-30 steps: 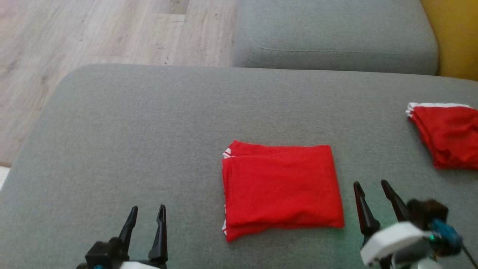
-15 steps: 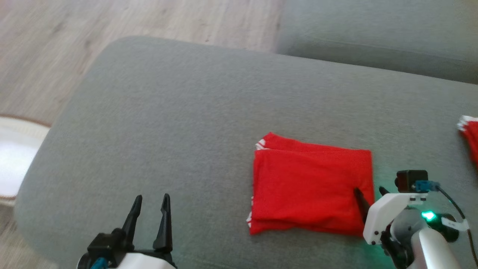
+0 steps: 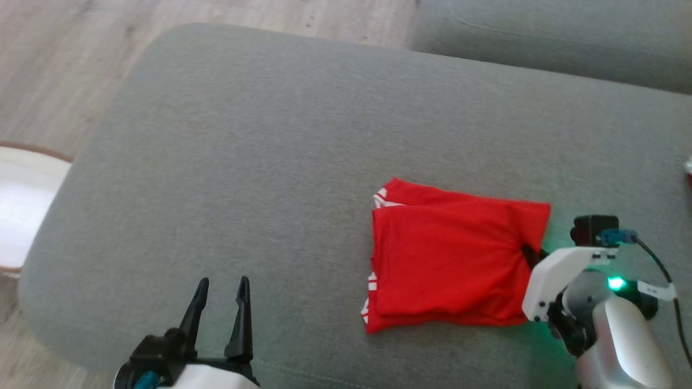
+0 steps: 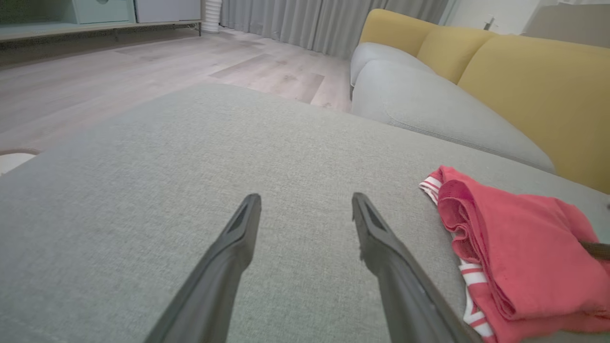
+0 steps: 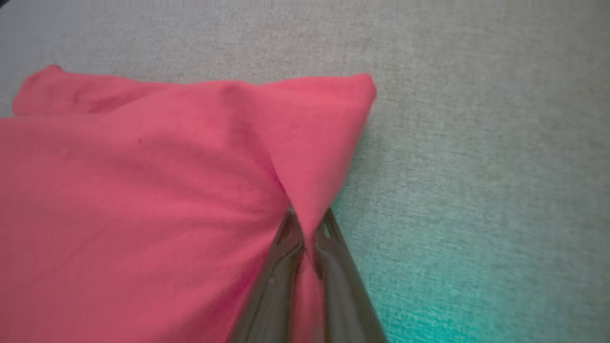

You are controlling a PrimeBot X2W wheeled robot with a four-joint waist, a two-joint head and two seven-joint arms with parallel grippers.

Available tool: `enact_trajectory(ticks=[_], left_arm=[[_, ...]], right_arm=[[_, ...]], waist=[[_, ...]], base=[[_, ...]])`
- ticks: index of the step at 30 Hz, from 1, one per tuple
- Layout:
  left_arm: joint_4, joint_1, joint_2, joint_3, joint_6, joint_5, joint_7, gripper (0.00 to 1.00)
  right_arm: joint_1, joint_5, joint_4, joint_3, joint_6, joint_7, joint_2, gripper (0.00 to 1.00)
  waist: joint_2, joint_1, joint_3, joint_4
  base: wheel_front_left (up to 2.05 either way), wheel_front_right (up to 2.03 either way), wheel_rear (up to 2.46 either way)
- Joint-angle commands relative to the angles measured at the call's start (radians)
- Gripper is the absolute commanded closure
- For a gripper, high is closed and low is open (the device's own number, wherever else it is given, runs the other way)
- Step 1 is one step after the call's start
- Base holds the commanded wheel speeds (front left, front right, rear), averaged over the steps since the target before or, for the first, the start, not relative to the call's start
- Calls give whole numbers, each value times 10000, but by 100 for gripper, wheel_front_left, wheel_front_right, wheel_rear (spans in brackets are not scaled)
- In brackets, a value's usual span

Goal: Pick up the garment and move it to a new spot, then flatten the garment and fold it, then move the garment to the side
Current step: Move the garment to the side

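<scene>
folded red garment lies on the grey cushion, right of its middle, long axis running side to side. right gripper — pinched tight on the cloth's right edge — is the nearer arm; left gripper hovers spread wide, empty, by the cushion's front edge.

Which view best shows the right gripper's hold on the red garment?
Right wrist view: the right gripper is shut on a fold of the red garment. Head view shows it partly behind the wrist; left wrist view, one dark fingertip.
</scene>
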Motion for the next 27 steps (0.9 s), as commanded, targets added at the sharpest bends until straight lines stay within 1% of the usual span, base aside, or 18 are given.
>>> enact_trajectory(ticks=[1,4,6,10,15,18,22,24,27], left_arm=[[-326,-626,4,390,-47,128,-141,0],[-435,-723,-5,326,-74,225,-142,0],[-511,-791,2,307,-74,281,-139,0],[-695,-1010,34,268,-86,393,-120,0],[-973,-1471,197,282,-64,580,26,0],[-1068,-1796,322,265,-77,702,196,0],[-1174,-2148,425,213,-86,827,414,0],[-1168,-2262,466,198,-118,847,471,0],[-1148,-2325,478,175,-141,848,502,0]], right_arm=[[-497,64,-190,236,65,-232,-62,100],[-825,-64,-391,235,65,-574,-86,100],[-1052,-148,-592,282,65,-756,-150,100],[-1435,-209,-1213,461,65,-892,-416,100],[-1927,-70,-1919,660,65,-796,-689,100],[-2256,23,-2103,746,65,-830,-697,100],[-2695,90,-2094,881,65,-1002,-623,100],[-2922,89,-1986,993,65,-1075,-598,100],[-3162,87,-1873,1150,65,-1137,-583,100]], waist=[[0,-1,178,-500],[0,-1,321,-1187],[0,-1,447,-1809],[0,-1,800,-3189],[0,-1,1441,-4952],[0,-1,1776,-5789],[0,-1,2047,-6467],[0,-1,2111,-6610],[0,-1,2113,-6625]], base=[[0,0,0],[0,0,0],[0,0,0],[0,0,0],[0,0,0],[0,0,0],[0,0,0],[0,0,0],[0,0,0]])
